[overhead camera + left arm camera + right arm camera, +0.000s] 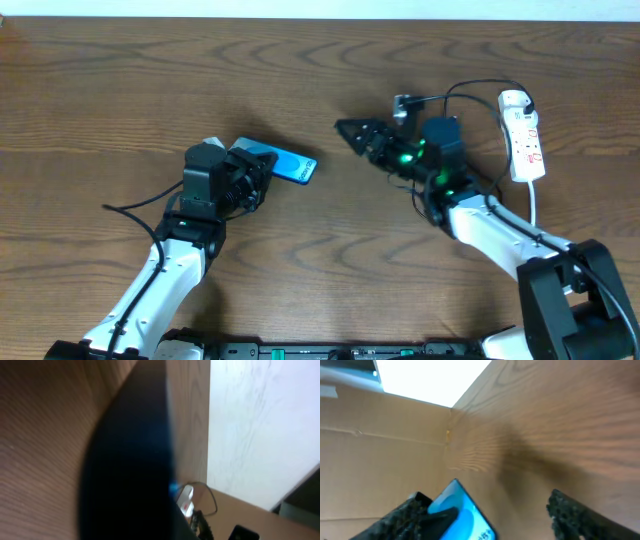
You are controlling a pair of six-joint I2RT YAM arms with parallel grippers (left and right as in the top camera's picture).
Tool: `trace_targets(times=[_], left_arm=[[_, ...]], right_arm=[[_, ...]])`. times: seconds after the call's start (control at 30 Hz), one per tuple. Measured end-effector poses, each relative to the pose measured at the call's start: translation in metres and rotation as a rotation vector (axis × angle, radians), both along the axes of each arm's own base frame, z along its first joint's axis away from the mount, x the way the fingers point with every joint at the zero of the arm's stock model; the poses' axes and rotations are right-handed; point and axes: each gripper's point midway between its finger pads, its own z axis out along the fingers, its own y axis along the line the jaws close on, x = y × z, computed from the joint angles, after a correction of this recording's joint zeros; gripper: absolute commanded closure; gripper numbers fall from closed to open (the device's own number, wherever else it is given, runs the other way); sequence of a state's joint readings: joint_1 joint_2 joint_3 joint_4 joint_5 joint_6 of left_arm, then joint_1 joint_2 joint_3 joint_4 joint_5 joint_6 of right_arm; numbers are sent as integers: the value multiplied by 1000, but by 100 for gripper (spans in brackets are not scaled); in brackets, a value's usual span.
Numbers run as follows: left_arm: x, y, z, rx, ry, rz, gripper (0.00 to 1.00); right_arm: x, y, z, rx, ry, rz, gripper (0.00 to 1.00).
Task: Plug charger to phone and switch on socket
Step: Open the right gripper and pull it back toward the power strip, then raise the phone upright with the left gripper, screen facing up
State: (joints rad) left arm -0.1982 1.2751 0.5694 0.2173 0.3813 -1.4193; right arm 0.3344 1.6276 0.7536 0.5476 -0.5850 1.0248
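Surface: wood-grain table (150, 80), brown, with a pale wall along its far edge.
Strip: socket (526, 140), white, lying at the far right of the table, thick white cord (536, 205) trailing toward the near edge; switch position too small to read.
Handset: phone (290, 166), light-blue screen up, left of centre and well apart from the socket; one end inside the left claw, the other pointing toward the right arm; also visible in the right wrist view (462, 510), beyond one finger.
Left claw: left gripper (252, 170), closed on the phone's end as far as the overhead view shows; own wrist view blocked down the middle by a dark blur, fingers not discernible.
Right claw: right gripper (350, 131), spread wide with nothing between the fingers (405, 517), aimed at the phone's free end across a gap of bare table.
Lead: charger (404, 104), thin black cable looping from the socket's far end to a small tip lying just behind the right arm's wrist; held by neither claw, apart from the phone; seating of its plug in the socket not discernible.
Progress: early. Judged done: phone gripped and steadied. Judged left: picking up the tip, inserting it into the phone, pressing the socket's switch.
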Motion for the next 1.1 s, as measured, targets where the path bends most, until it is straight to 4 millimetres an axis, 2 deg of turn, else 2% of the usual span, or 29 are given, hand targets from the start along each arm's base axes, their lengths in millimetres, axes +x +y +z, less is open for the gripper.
trace_targets(times=[0.17, 0.3, 0.4, 0.53, 0.63, 0.73, 1.1], left_arm=[[1, 9, -15, -45, 95, 107, 93], [-11, 14, -35, -71, 225, 178, 92], [-31, 18, -55, -95, 376, 241, 93], [-48, 15, -69, -141, 510, 319, 93], [-53, 12, -72, -178, 559, 358, 93], [-55, 10, -73, -201, 577, 379, 93], [-57, 4, -71, -261, 617, 384, 93]], right_arm=[[1, -23, -8, -16, 22, 26, 11], [-6, -29, -12, -14, 58, 61, 5], [-17, -27, -4, -15, 63, 95, 1], [-35, -28, 20, -32, 28, 123, 1], [-50, -34, 33, -68, 21, 118, 1], [-63, -44, 37, -127, 24, 86, 1], [-85, -84, 55, -306, -35, -87, 1]])
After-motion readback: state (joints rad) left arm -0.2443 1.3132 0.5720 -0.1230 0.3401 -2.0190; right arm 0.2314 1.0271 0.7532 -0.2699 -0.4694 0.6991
